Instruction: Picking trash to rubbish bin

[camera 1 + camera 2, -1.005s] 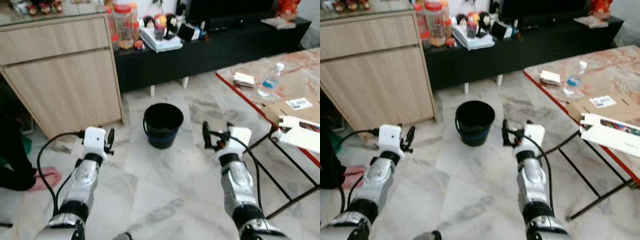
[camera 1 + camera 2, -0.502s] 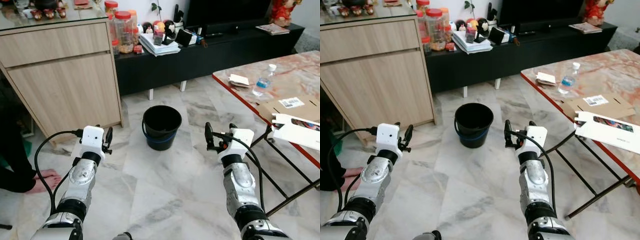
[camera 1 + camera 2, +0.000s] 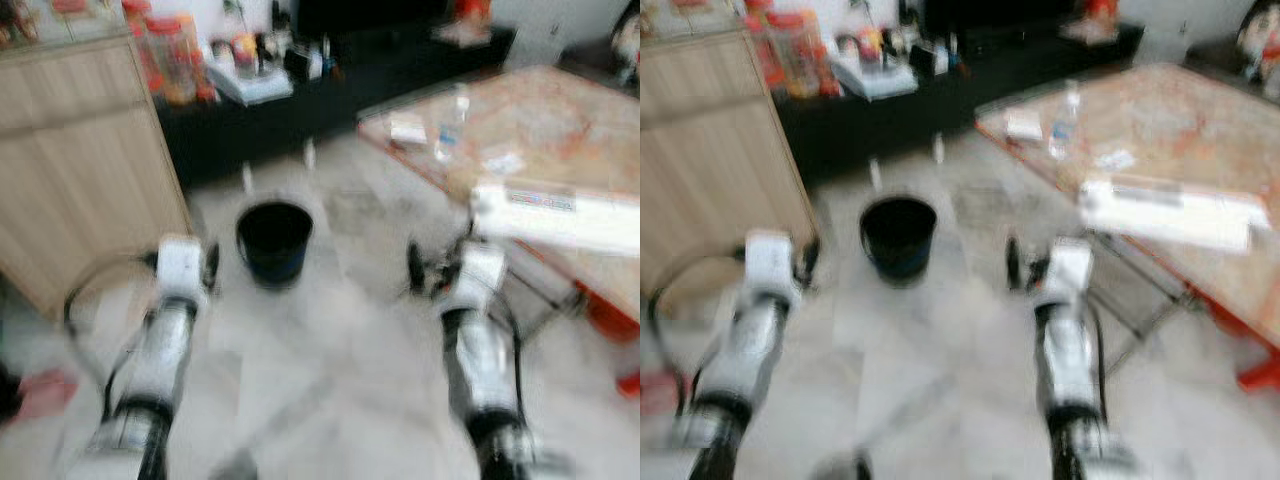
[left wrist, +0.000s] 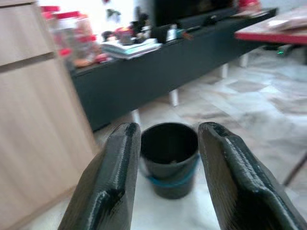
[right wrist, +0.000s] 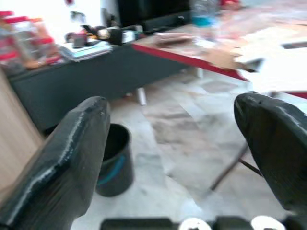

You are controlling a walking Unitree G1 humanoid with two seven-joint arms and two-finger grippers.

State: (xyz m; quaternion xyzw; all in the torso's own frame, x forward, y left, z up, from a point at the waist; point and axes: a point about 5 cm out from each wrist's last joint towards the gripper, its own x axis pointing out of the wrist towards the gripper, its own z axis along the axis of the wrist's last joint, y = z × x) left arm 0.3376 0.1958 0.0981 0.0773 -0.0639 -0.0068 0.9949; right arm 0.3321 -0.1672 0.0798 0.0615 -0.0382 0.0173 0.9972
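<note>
- Although both head views are blurred, the black bucket (image 3: 273,240) that serves as the rubbish bin can be made out standing upright on the pale marble floor (image 3: 330,400), ahead of the robot and between its two raised arms, nearer the left one.
- Left gripper (image 4: 168,143): held forward above the floor, well apart from the bucket; in the left wrist view its two black fingers (image 4: 115,182) stand parted with nothing between them, and the bucket mouth appears in the gap beyond them.
- Right gripper (image 5: 172,139): held forward at about the same height, between the bucket and the table; its fingers (image 5: 72,158) are spread wide and hold nothing.
- Table (image 3: 560,110): a reddish marbled top with a red edge, on the robot's right. A clear plastic bottle (image 3: 1065,120) stands upright on it; just beside the bottle lies a small pale item (image 3: 1023,124), too blurred to identify. A long white box (image 3: 1165,215) lies flat near the table's near edge.
- Wooden cabinet (image 3: 70,170): light-coloured, on the robot's left, behind the left arm.
- Low black console (image 4: 158,72): runs along the far wall behind the bucket; red-lidded jars (image 4: 72,38) and a stack of papers (image 4: 129,46) rest on its top.
- Bucket detail: a blue band (image 4: 175,179) circles its lower wall, seen in both wrist views; its contents cannot be made out.
</note>
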